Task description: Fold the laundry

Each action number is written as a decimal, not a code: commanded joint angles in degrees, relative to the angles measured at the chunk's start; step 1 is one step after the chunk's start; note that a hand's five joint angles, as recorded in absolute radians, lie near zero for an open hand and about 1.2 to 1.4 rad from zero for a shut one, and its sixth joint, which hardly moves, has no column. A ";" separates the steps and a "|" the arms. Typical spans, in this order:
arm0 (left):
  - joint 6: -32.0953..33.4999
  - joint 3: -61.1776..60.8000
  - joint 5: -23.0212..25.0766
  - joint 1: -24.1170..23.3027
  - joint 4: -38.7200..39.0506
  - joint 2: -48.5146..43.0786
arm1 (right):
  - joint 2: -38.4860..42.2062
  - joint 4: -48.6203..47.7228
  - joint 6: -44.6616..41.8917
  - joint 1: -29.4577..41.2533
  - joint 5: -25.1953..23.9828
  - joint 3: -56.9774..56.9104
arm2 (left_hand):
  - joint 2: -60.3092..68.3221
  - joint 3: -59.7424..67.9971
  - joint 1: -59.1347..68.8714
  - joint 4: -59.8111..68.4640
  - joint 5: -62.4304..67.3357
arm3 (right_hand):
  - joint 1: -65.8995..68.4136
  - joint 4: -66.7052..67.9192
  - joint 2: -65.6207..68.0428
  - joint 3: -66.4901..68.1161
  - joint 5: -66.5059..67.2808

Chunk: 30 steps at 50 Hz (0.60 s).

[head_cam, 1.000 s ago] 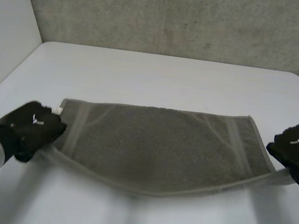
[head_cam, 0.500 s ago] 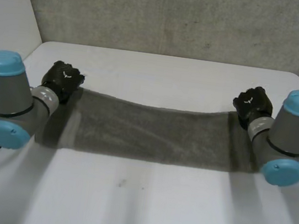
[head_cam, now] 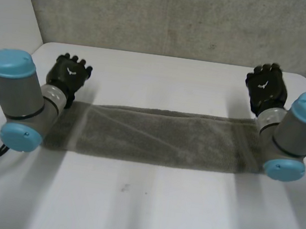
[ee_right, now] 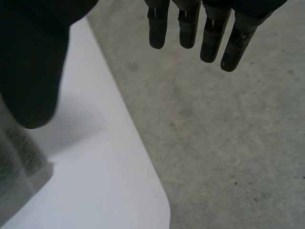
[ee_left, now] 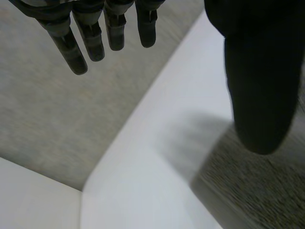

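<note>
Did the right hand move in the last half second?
Yes. The right hand has drawn away from the towel, closer to the far edge of the table.

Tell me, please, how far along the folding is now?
Done: the towel lies folded into a long strip on the table. In hand: nothing; the left hand and right hand are open beyond its far corners. Left: probably a crosswise fold.

Nothing can be read as words, numbers or a brand name. The back of the left hand [head_cam: 67,78] carries a small white mark [head_cam: 71,71], and the back of the right hand [head_cam: 267,92] a like one; both are too small to make out.
</note>
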 commanded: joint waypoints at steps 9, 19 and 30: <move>-18.98 -18.81 -0.70 -2.69 2.14 25.60 | -20.52 31.12 20.63 -4.64 -8.31 9.75 | -1.36 -1.55 -1.80 -1.39 -2.14 | -2.22 -3.44 -3.10 -2.12 -3.45; -27.15 -26.72 -0.88 -2.61 6.44 27.62 | -21.67 37.54 20.98 -12.80 -15.77 19.05 | -1.36 -1.55 -1.80 -1.39 -2.14 | 12.27 11.05 11.40 12.38 11.05; -27.24 -28.13 -0.88 -1.82 6.79 27.36 | -17.90 20.94 20.01 -15.89 -19.74 26.18 | -1.52 -1.72 -1.97 -1.56 -2.31 | 28.12 26.90 27.24 28.23 26.89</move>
